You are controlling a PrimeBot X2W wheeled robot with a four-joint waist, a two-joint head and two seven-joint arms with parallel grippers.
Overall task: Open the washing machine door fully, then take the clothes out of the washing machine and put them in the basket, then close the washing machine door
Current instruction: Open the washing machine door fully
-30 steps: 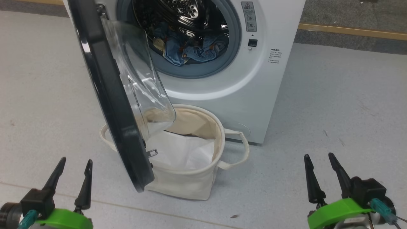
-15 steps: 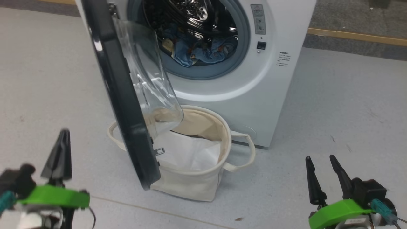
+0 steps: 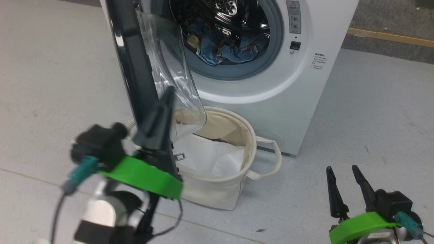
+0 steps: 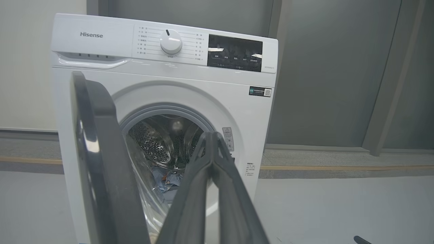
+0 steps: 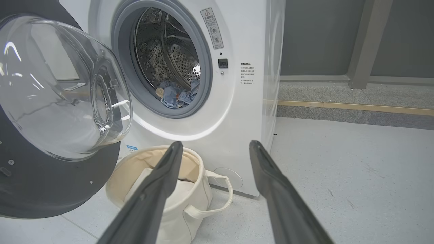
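Risk: big white front-load washing machine (image 3: 305,101) has its round black-rimmed glass door (image 3: 159,61) only part-open, over the round cream canvas basket (image 3: 217,196). Our left gripper (image 3: 168,92), fingers pressed together, empty, sits near the rim (image 3: 130,57); a glancing push could slip off. Light-blue bear-print clothes (image 3: 230,51) lie in the drum (image 3: 234,10). The right gripper (image 3: 341,167): fingers spread, empty. We count one machine, one door, one basket, one clothes heap, two grippers.

The clothes (image 3: 225,47) lie in the washing machine (image 3: 271,112), the basket (image 3: 210,195) before it.
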